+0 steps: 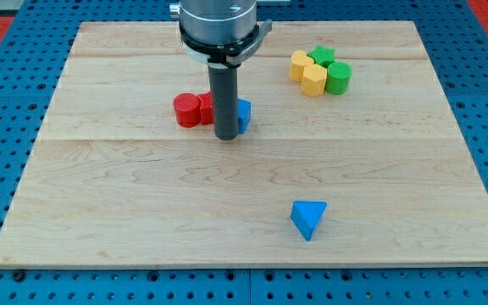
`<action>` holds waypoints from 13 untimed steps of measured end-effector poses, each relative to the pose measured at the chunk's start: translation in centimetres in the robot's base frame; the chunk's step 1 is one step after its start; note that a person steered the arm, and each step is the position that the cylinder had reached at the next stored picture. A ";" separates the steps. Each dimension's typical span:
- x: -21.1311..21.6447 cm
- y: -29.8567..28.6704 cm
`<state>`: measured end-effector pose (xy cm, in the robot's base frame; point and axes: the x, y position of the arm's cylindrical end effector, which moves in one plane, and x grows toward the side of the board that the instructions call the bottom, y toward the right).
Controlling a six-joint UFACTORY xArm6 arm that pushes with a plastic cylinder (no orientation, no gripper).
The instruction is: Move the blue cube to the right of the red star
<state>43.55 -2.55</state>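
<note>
The job looks nearly done, as far as I can tell. The blue cube [243, 116] sits in the upper middle of the frame, a little left of the middle of the wooden table [142, 229]. Only a thin slice of it shows, peeking out on the right side of the dark rod. Just left of the rod there is a round red block [187, 111], and between that block and the rod a bit more red shows. That bit is probably the red star [207, 107], but the rod hides most of it, so I cannot make out its shape. If it is the star, then the blue cube is already on its right side, very near it. I cannot tell if the two are touching, because the rod stands in front of the gap. What may be left is only a small nudge, or nothing at all.

The tool is a plain rod, so it has nothing to open or close and it holds nothing. My tip [227, 137] rests on the table right in front of the blue cube and the red bit, just beside the cube. It seems to be touching the cube's left part, but I cannot be sure.

Other blocks are far from this spot. A blue triangle block [309, 219] lies in the lower right of the frame. Yellow blocks [308, 72] and green blocks [332, 71] sit bunched together in the upper right.
</note>
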 end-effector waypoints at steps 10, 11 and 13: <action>4.8 23.8; 5.2 24.1; 5.6 24.4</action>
<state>49.20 21.90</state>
